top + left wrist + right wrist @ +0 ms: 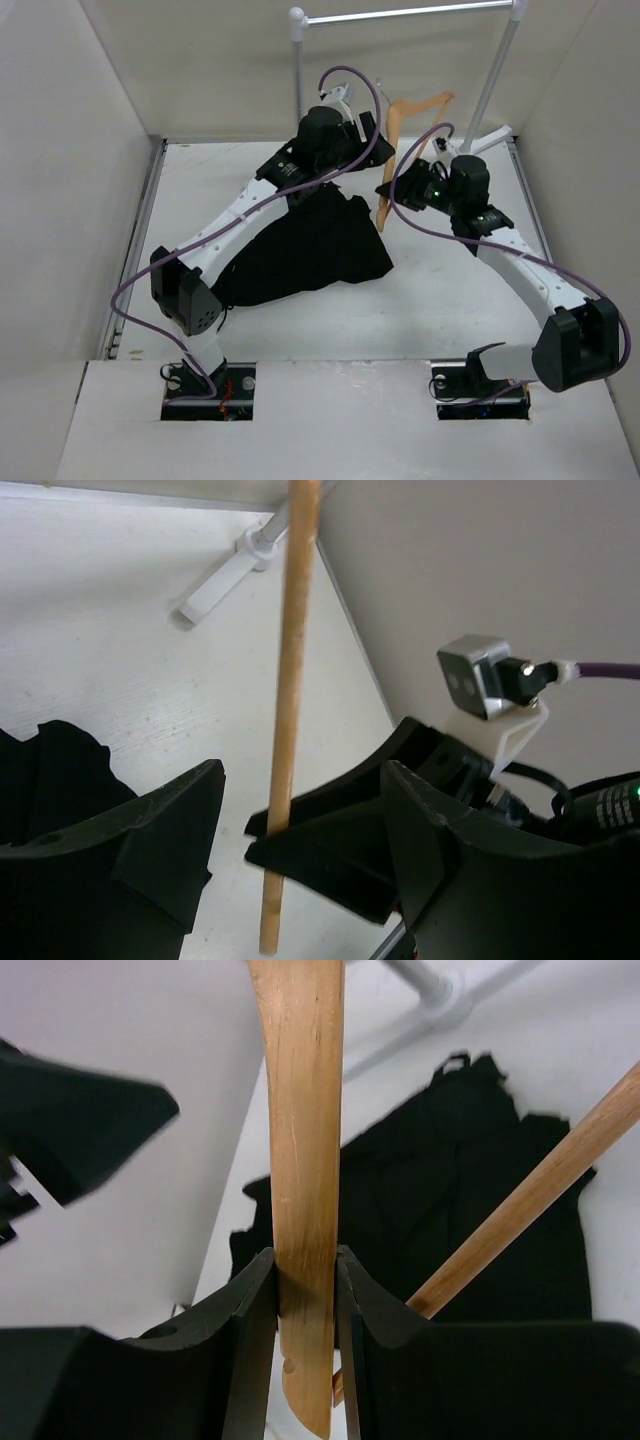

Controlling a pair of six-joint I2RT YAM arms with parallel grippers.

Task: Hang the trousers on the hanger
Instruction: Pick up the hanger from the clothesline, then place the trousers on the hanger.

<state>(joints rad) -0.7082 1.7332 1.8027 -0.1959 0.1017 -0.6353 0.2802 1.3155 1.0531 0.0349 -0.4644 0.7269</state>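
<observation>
The black trousers lie in a heap on the table under my left arm, and also show in the wrist views. The light wooden hanger stands tilted off the table. My right gripper is shut on one flat arm of the hanger. The hanger's round crossbar is bare where it shows. My left gripper is open beside the hanger, holding nothing, with the flat arm passing in front of its gap.
A silver clothes rack stands at the back, its white foot on the table. White walls close in the left, right and back sides. My right gripper's fingers sit close in front of my left gripper.
</observation>
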